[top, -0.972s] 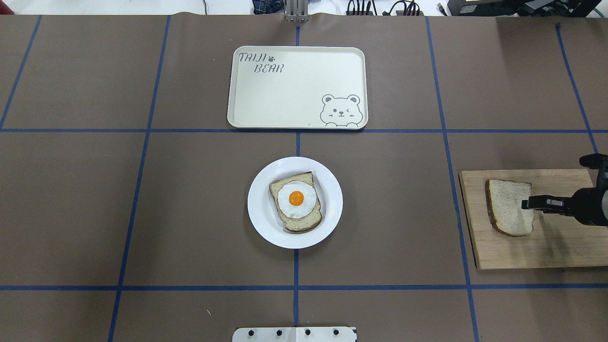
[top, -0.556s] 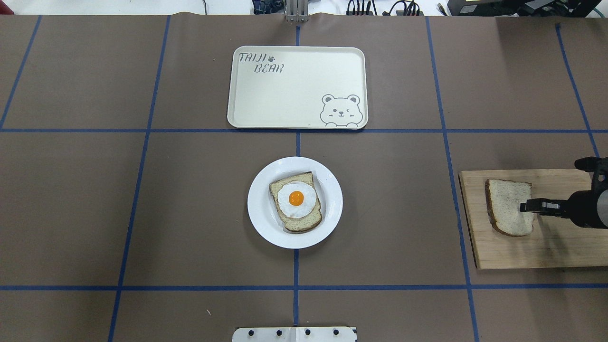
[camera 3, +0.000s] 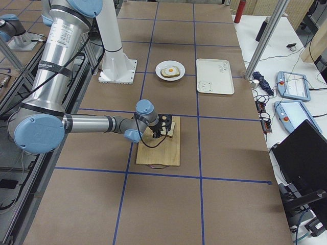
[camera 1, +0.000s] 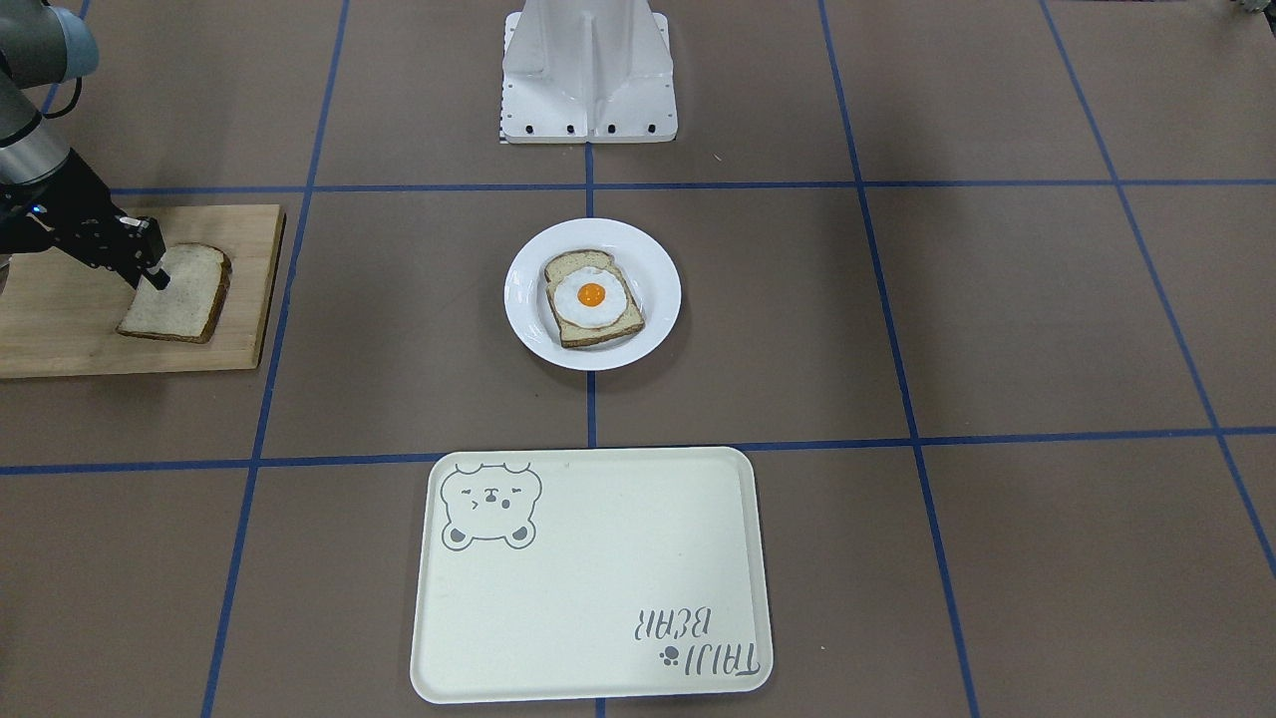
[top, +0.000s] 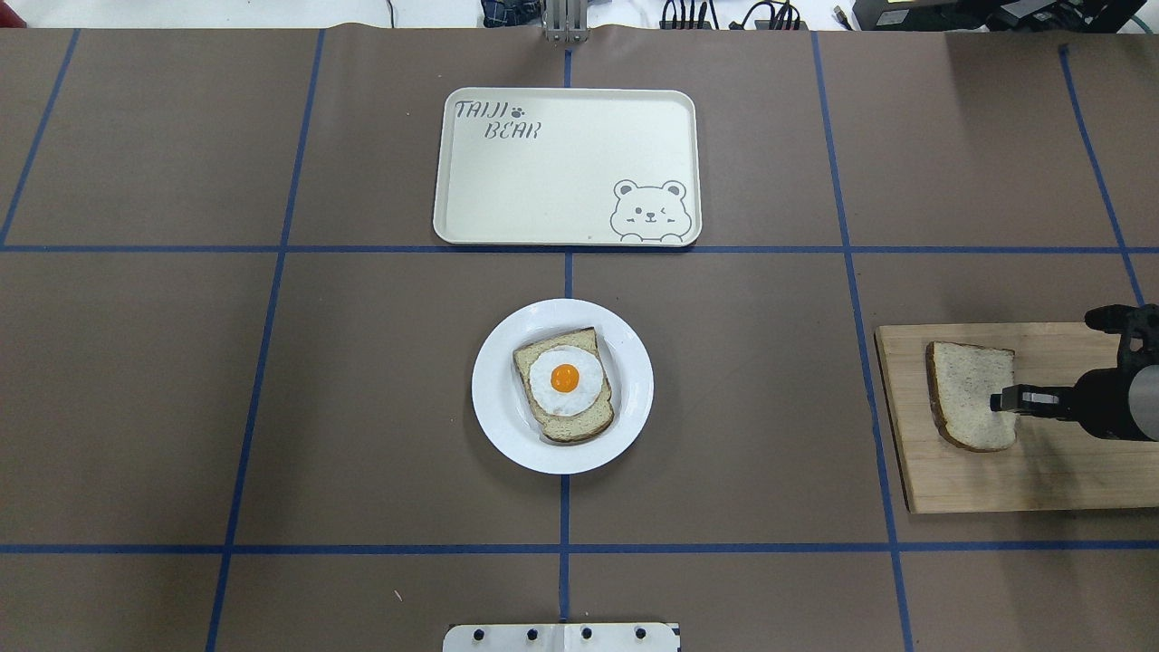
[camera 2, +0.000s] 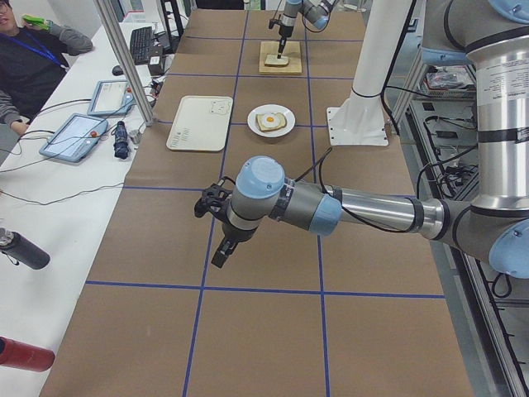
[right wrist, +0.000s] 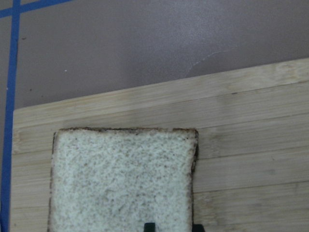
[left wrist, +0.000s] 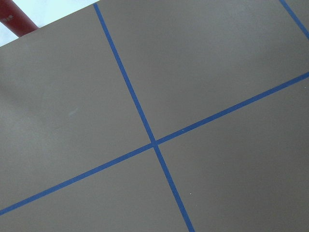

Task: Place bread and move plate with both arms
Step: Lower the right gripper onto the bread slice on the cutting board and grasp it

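- since a second ago the right claw (top: pixel 996 399) has slid slightly toward the robot, its tips at the bread (top: pixel 964 394) edge.
- its fingers seem narrow; whether they pinch the slice i cannot tell.
- bread lies flat on a wooden board (top: pixel 1041 480) at the desk (top: pixel 362 407) right end.
- plate (top: pixel 507 426), carrying an egg-topped slice (top: pixel 563 380), sits mid-desk, with the tray (top: pixel 543 190) beyond.
- left claw (camera 2: pixel 220 260) hangs above the desk, well apart from the plate; its opening cannot be told.

Our right arm (camera 3: pixel 92 124) extended low from 3 o'clock in the overhead view, right gripper (top: pixel 998 399) angled down, fingertips (right wrist: pixel 149 227) slightly parted, our left arm (camera 2: pixel 372 211) stretched level, left gripper (camera 2: pixel 220 260) pointing down, its grip unclear to us
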Robot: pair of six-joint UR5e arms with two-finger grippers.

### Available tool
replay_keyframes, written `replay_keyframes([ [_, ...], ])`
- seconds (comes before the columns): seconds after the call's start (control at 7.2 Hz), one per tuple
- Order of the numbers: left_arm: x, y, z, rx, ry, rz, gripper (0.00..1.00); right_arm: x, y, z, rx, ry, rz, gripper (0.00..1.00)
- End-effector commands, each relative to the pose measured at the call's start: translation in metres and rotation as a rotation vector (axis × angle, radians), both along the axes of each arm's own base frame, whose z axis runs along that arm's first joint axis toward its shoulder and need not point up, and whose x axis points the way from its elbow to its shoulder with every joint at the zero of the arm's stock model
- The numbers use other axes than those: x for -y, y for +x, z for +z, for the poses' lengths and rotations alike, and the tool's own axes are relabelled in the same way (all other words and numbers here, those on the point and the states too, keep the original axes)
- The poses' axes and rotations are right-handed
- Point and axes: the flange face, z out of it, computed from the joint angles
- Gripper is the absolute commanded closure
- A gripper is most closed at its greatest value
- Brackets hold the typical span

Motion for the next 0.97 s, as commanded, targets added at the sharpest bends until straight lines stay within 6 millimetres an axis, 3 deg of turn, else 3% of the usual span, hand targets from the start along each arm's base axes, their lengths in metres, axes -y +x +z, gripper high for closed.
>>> replay_keyframes([
  [0.0, -0.001, 0.000, 0.000, 0.000, -0.001, 0.000, 0.02, -0.002, 0.003, 0.000, -0.012, 0.033, -0.028, 1.00],
  [0.28, -0.003, 0.000, 0.002, 0.000, -0.004, 0.000, 0.02, -0.001, 0.007, -0.001, 0.001, 0.028, -0.044, 1.00],
  [0.56, -0.003, 0.000, 0.002, 0.000, -0.003, 0.001, 0.02, 0.009, 0.037, -0.005, 0.054, 0.019, -0.089, 1.00],
  [0.83, -0.003, 0.000, 0.002, 0.000, -0.005, 0.000, 0.02, 0.013, 0.047, -0.011, 0.095, 0.013, -0.105, 1.00],
])
